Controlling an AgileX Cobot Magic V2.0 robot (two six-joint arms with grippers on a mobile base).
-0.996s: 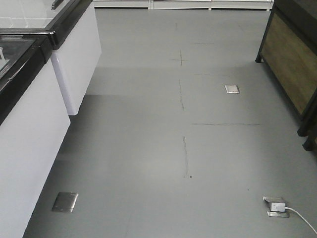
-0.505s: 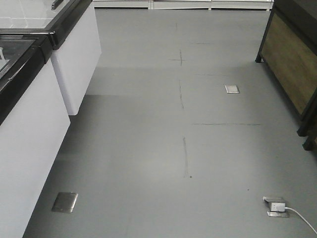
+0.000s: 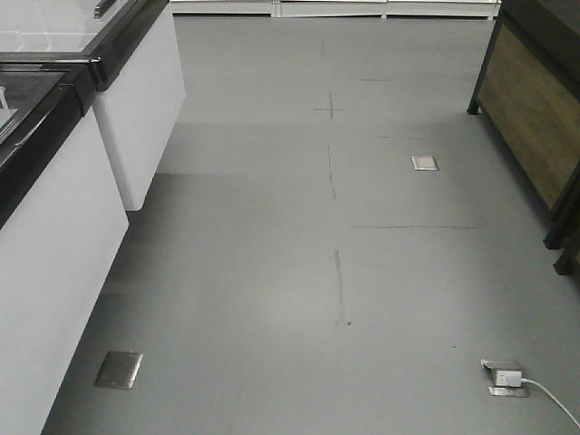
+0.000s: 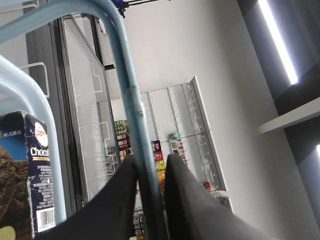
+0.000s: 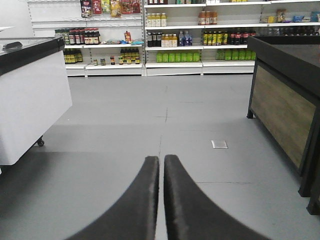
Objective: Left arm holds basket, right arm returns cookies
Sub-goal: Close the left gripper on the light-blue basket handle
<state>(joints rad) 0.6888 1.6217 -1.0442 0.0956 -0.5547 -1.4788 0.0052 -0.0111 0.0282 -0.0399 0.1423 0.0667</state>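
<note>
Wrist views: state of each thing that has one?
basket, held by one handle
left hand, shut on that handle
cookies, gripped by neither hand
right hand, shut, empty

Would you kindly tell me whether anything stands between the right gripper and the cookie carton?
No view shows both, so I cannot tell. The right gripper, shut and empty, faces bare floor. The cookies show only in the left wrist view, beside the basket handles, one of which the left gripper clamps.
</note>
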